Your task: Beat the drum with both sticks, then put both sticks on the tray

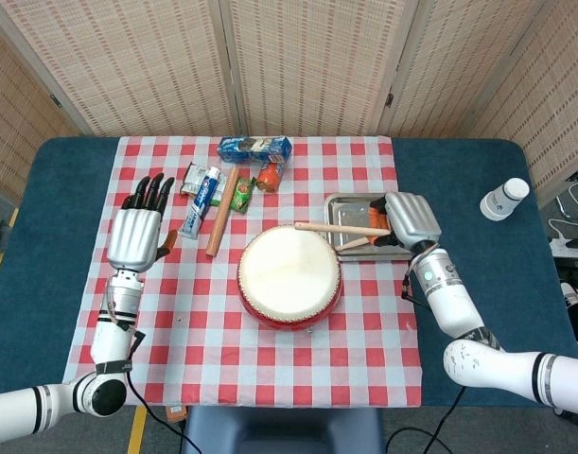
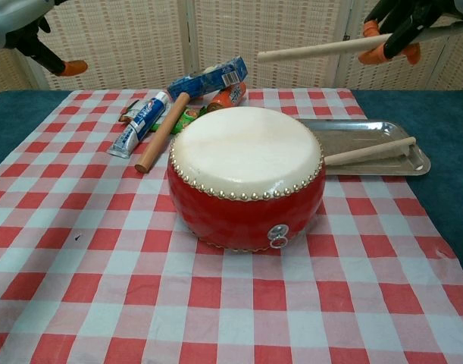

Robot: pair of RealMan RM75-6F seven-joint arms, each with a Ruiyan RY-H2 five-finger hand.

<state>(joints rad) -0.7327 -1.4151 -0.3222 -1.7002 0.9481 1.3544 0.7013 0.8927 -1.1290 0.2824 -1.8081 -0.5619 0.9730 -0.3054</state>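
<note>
Nearest to us, at the middle of a red-and-white checked cloth [image 2: 216, 303] spread over the dark blue bench [image 1: 52, 274], stands a round red drum with a cream skin and a ring of metal studs [image 2: 246, 178]. To its right, partly behind it, a shallow rectangular metal tray [image 2: 367, 130] lies on the cloth, and one pale wooden drumstick [image 2: 369, 151] rests in it, its near end pointing toward the drum. Above the tray our right hand [image 1: 409, 219] is closed around a second pale wooden drumstick [image 2: 322, 48]; in the head view the hand sits over the tray's right part and the stick reaches leftward, its tip over the drum's far edge. In the chest view that stick is held level, high above the drum and tray, touching neither. Our left hand [image 1: 137, 232] is well apart from the drum, over the left edge of the cloth, holding nothing, its dark fingers [image 1: 152, 189] stretched out straight and slightly apart. Beyond the drum, a plain wooden rolling-pin-like rod [image 2: 163, 131] lies slanted on the cloth, and just beside it a white and blue toothpaste tube [image 2: 140, 123]. Farther back are a small green packet [image 2: 187, 117], an orange and red small bottle lying on its side [image 2: 229, 95], and a blue rectangular box [image 2: 208, 77]. Far to the right on the bare bench, well away from everything else, stands a white bottle [image 1: 504, 199]. Behind it all are woven folding screens [image 1: 298, 57].
</note>
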